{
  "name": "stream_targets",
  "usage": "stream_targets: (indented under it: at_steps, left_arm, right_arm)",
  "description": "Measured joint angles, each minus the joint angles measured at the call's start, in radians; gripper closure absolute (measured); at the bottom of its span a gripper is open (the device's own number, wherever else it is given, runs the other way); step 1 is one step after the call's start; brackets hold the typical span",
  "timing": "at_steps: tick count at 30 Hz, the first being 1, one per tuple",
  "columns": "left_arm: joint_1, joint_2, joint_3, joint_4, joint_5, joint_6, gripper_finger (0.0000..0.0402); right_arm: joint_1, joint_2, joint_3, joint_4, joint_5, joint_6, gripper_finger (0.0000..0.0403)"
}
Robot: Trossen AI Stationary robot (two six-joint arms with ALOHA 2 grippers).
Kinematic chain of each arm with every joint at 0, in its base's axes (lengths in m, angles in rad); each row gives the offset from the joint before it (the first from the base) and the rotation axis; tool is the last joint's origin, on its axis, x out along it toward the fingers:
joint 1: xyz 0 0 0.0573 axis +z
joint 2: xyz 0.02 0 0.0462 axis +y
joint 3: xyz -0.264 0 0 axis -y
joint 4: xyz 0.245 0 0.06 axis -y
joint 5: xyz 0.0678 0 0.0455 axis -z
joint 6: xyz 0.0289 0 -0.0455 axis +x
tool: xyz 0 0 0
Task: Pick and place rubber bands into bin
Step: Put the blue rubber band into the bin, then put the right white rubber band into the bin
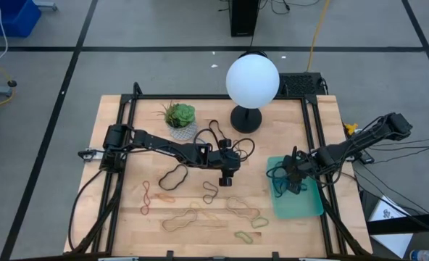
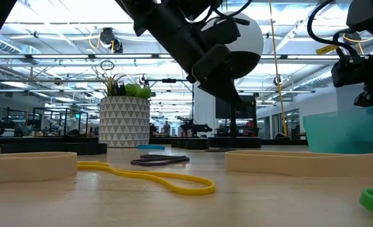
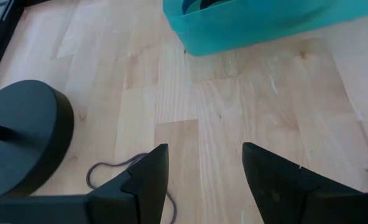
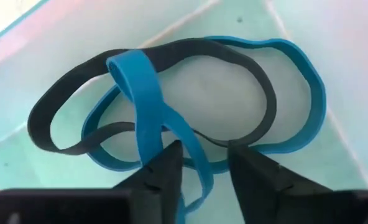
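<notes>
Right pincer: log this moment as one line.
right pincer open over bin | blue band and black band inside | left pincer open above table

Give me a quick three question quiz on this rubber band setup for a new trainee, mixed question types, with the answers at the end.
1. True or false: the right gripper is above the bin.
2. Which band colours lie in the bin under it? A) red and tan B) blue and black C) yellow only
3. Fill in: the left gripper hovers with its fingers ____ above bare wood.

Key: 1 true; 2 B; 3 open.
</notes>
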State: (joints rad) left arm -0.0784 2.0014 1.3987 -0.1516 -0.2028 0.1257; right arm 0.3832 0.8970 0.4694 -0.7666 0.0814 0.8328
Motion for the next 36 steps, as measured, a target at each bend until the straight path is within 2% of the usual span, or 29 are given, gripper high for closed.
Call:
stream_targets:
  at_steps: [6,11,13,18,21,27,33,36]
  left_arm:
    - [-0.006,0.0,0.0,0.039,0.003,0.0,0.019]
    - [-0.02,-0.007,0.0,0.044,0.015,0.0,0.019]
    - [-0.026,-0.012,0.0,0.048,0.071,-0.006,0.019]
    - [-0.05,-0.031,0.0,0.055,0.295,-0.035,0.019]
    - [-0.072,-0.042,-0.001,0.05,0.357,-0.052,0.019]
    - [-0.14,-0.043,-0.001,0.044,0.353,-0.051,0.019]
    - [-0.2,-0.043,-0.001,0.041,0.179,-0.06,0.019]
    - [-0.205,-0.026,0.0,0.048,0.154,-0.095,0.019]
  right_arm:
    - [0.0,0.0,0.038,0.0,0.004,-0.034,0.0234]
    - [0.0,0.0,0.077,-0.012,0.092,-0.098,0.0225]
    - [0.0,0.0,0.09,-0.016,0.135,-0.127,0.0225]
    - [0.0,-0.002,0.106,0.016,0.291,-0.226,0.023]
    - [0.0,-0.003,0.106,0.056,0.343,-0.277,0.023]
    - [-0.003,-0.004,0.106,0.15,0.342,-0.374,0.0225]
    - [-0.004,-0.004,0.106,0.304,0.37,-0.492,0.023]
    - [-0.004,-0.004,0.106,0.373,0.369,-0.535,0.0229]
